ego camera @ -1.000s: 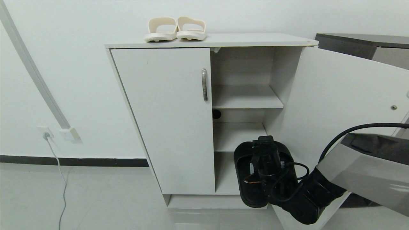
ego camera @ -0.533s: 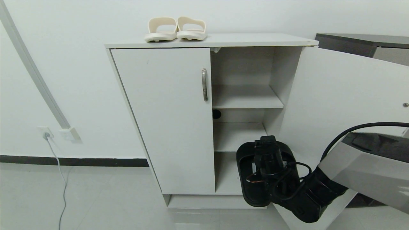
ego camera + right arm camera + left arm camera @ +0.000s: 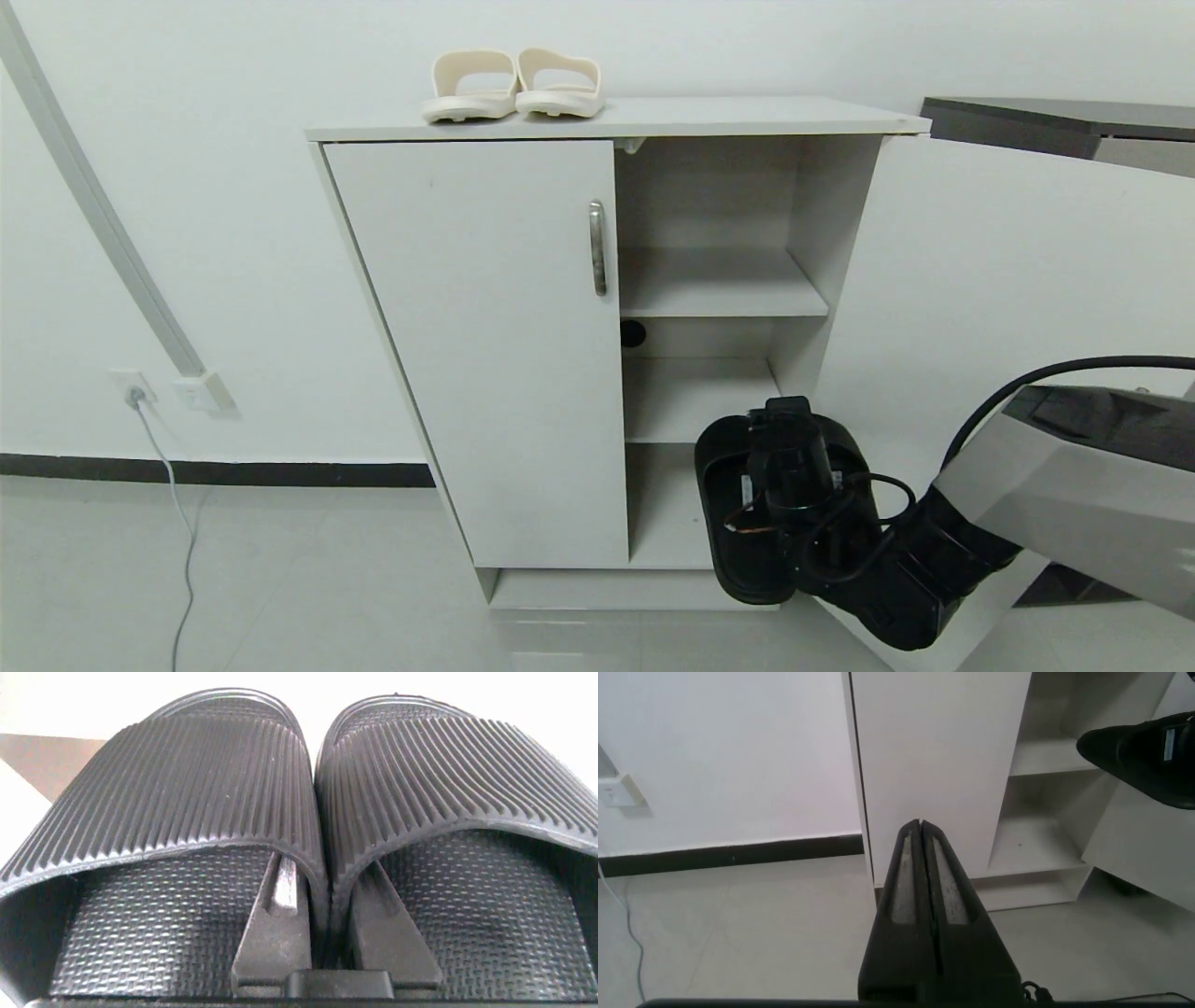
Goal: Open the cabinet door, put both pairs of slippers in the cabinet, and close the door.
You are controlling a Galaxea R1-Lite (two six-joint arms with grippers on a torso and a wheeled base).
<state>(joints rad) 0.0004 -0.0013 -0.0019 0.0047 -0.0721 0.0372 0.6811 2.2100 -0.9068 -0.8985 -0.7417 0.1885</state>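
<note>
The right claw [image 3: 792, 471] pinches the black slippers [image 3: 742, 532] by their adjoining inner walls, with its fingers [image 3: 276, 919] tucked one under each strap. The pair hangs side by side at the lower right of the head view, just in front of the cabinet's bottom shelf [image 3: 667, 509] and not yet set down. The left claw [image 3: 920, 882] is pressed together on nothing, off to the left before the cabinet. The right door [image 3: 990, 280] stands open and the left door [image 3: 485, 355] is shut. The beige slippers [image 3: 513, 84] sit on the cabinet top [image 3: 747, 117], upper centre. The opening looks done. Shelving both pairs and closing the door appear to remain.
</note>
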